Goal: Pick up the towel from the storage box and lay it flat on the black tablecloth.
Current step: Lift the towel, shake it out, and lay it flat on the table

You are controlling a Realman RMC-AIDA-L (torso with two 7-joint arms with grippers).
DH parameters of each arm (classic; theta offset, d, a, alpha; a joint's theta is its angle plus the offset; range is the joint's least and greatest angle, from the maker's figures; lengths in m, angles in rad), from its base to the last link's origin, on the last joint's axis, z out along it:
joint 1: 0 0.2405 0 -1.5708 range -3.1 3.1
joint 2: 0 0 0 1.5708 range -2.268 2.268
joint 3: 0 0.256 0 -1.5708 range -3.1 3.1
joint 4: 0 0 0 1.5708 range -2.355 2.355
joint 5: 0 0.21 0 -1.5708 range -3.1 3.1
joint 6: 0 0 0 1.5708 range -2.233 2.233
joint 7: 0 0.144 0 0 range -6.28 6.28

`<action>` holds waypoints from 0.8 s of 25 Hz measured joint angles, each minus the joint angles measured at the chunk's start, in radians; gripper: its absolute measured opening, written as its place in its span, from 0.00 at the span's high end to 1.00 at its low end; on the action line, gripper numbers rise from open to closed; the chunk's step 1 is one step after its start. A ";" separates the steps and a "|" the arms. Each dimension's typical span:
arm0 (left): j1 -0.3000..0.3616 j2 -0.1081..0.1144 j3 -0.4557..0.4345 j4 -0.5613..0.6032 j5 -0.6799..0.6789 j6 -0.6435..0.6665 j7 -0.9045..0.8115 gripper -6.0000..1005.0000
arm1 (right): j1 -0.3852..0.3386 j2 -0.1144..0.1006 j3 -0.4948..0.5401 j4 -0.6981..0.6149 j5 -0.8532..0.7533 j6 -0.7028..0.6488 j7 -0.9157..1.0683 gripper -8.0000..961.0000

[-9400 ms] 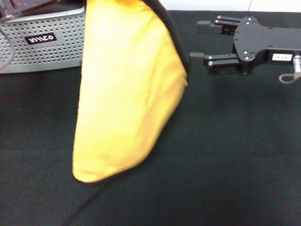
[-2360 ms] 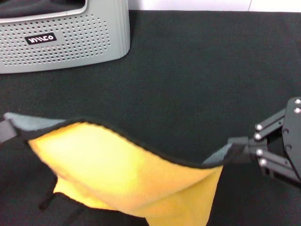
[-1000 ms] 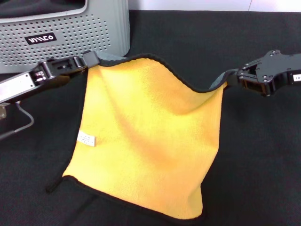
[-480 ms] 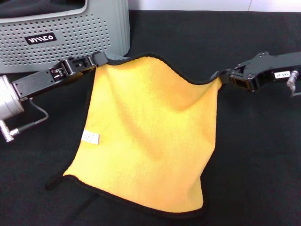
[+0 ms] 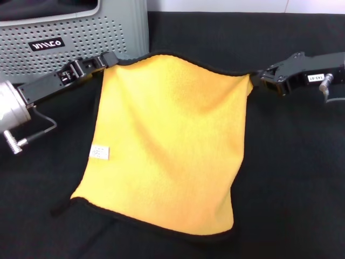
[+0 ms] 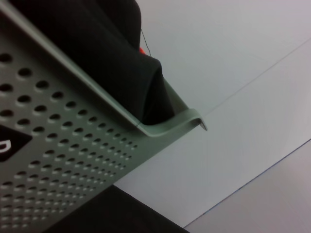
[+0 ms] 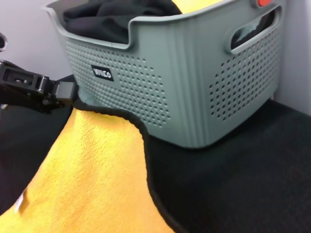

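Since a moment ago the towel [image 5: 167, 140] has been pulled wider and hangs flatter over the black tablecloth [image 5: 291, 178], just before the storage box [image 5: 70, 38]. Its two far corners are pinched, one between the left gripper [image 5: 103, 59] fingers, the other between the right gripper [image 5: 257, 80] fingers.
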 joint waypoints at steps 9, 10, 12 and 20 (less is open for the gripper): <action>-0.016 -0.012 -0.035 -0.005 -0.003 -0.051 0.041 0.98 | 0.052 0.000 -0.002 0.090 -0.001 -0.053 -0.016 0.96; -0.016 -0.012 -0.035 -0.005 -0.003 -0.055 0.043 0.98 | 0.059 0.000 -0.002 0.100 -0.001 -0.056 -0.021 0.96; -0.017 -0.012 -0.035 -0.005 -0.003 -0.060 0.045 0.98 | 0.068 0.000 -0.003 0.116 -0.001 -0.067 -0.024 0.96; -0.010 -0.014 -0.035 -0.007 -0.002 -0.100 0.056 0.97 | 0.085 0.002 -0.015 0.167 -0.008 -0.111 -0.050 0.96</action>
